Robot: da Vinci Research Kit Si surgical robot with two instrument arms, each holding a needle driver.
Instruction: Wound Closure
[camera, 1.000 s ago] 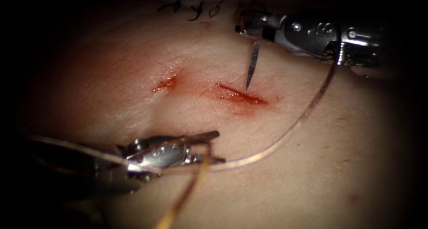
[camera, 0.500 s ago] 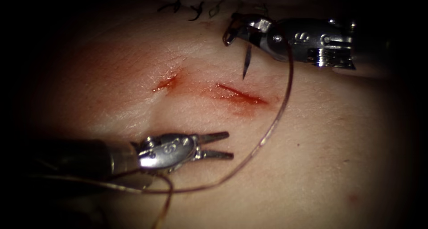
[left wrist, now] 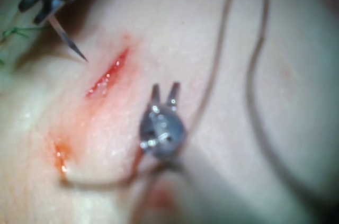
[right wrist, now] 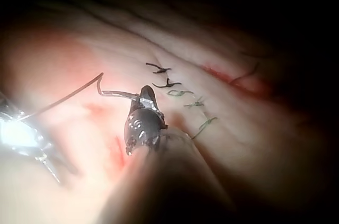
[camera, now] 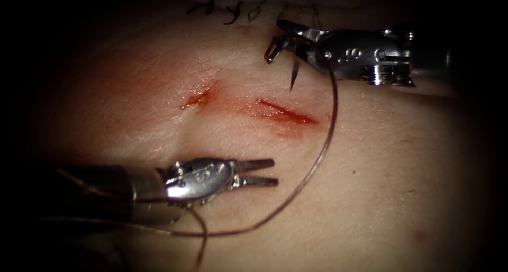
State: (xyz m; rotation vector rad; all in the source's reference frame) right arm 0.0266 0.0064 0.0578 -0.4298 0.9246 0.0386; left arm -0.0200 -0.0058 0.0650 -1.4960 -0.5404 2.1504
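Observation:
The tissue (camera: 370,187) bears a short red cut (camera: 286,112), with a smaller red mark (camera: 196,98) to its left. My right tool (camera: 278,39) is shut on the curved needle (camera: 293,71), apparently toward its thread end. The needle tip points down and hangs just above the tissue beyond the cut, not in it. From the right tool the thread (camera: 323,145) loops down past the cut's right end and runs under my left tool (camera: 273,172). The left tool lies below the cut, open and holding nothing. The left wrist view shows the left tool (left wrist: 164,91), the cut (left wrist: 108,73) and the needle (left wrist: 66,41).
Dark and green finished stitches (camera: 233,10) sit at the far edge of the tissue, just left of the right tool; they are also in the right wrist view as stitches (right wrist: 175,89). Red fluid stains the skin around the cut.
The right tool has turned and shifted left, lifting the needle tip away from the cut. The left tool, which had thread across its jaws, now stands free of it and reaches further right.

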